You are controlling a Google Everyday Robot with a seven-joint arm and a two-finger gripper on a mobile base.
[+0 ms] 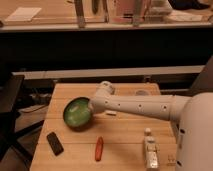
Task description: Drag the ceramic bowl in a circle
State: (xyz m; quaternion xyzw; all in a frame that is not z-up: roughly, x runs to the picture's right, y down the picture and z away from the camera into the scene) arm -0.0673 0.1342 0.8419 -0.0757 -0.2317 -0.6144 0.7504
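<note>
The ceramic bowl (pixel 76 113), glossy green inside with a dark rim, sits on the wooden table (pixel 125 135) left of the middle. My white arm (pixel 140 106) reaches in from the right across the table. The gripper (pixel 92 107) is at the bowl's right rim, under the arm's wrist (pixel 104 91), and looks to be touching the bowl. The arm hides the bowl's right edge.
A black phone (pixel 55 143) lies front left of the bowl. A red pepper-like object (pixel 99 148) lies in front. A white bottle (pixel 150 151) lies at the front right. A small pale round dish (pixel 142 92) sits at the back right. A dark chair (pixel 10 107) stands to the left.
</note>
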